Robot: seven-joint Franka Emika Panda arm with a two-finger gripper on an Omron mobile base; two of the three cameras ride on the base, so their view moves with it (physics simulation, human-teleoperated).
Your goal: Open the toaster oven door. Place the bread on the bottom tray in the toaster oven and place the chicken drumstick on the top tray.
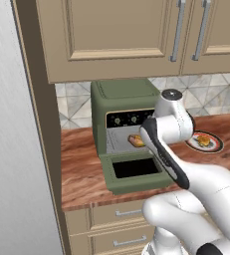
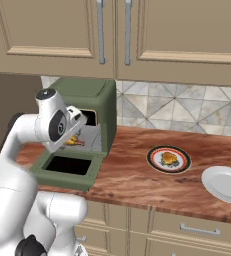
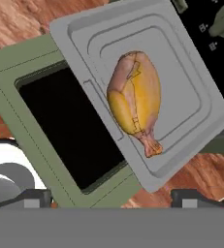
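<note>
Beyond the open pincer [image 3: 112, 196] tips, the chicken drumstick [image 3: 135, 100] lies on a tray [image 3: 181, 68].

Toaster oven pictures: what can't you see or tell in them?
- Bottom tray and any bread: left base view, the arm covers the toaster oven opening.
- Food on the patterned plate: right base view, too small to name.
- White plate: cut off by the right edge.
</note>
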